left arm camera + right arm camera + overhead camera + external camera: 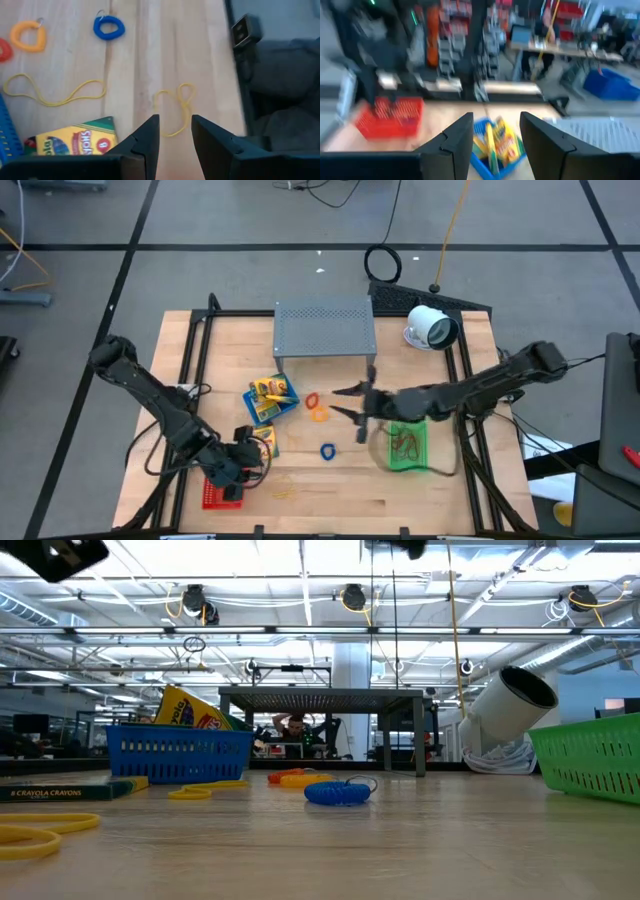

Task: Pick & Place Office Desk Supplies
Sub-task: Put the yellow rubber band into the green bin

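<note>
My left gripper [175,131] is open near the table's near-left corner [252,470], well above the wood. A thin yellow rubber band [175,107] lies flat right ahead of its fingertips, and a yellow crayon pack [75,142] lies beside it. My right gripper [340,404] hangs open in the air at mid-table and points toward the blue basket [495,147], which holds crayon packs [270,395]. The green basket [405,445] under the right arm holds rubber bands. The red basket [222,496] sits by the left arm. Blue [327,450], orange [318,415] and red [312,398] loops lie between the baskets.
The grey perforated stand [325,328] stands at the far middle, with the white round device [432,328] to its right. A long yellow band [55,92] lies beside the crayon pack. The table's near edge [235,100] runs close to the left gripper. Bare wood lies along the near side [340,500].
</note>
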You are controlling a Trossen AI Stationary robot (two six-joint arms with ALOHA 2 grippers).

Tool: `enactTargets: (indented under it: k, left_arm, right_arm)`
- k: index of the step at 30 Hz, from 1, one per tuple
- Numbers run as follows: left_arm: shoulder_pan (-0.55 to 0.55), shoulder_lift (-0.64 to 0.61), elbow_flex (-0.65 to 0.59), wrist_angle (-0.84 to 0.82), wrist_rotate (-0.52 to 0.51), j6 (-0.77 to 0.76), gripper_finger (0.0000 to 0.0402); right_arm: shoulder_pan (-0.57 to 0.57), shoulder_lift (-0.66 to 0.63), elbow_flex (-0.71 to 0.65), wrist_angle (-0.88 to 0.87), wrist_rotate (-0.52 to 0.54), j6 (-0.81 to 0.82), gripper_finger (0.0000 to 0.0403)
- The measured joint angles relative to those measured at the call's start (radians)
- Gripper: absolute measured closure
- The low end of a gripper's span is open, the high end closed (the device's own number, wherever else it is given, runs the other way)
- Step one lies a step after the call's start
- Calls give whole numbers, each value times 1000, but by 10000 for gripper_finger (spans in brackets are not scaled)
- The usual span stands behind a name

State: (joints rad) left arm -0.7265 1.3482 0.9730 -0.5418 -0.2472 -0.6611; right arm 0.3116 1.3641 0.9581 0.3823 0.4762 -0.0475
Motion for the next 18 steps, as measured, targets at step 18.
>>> enactTargets:
  k: [18]
  left_arm:
    - [78, 148, 0, 75, 91, 172, 282]
  right_arm:
    - [83, -213, -324, 496, -189, -70, 256]
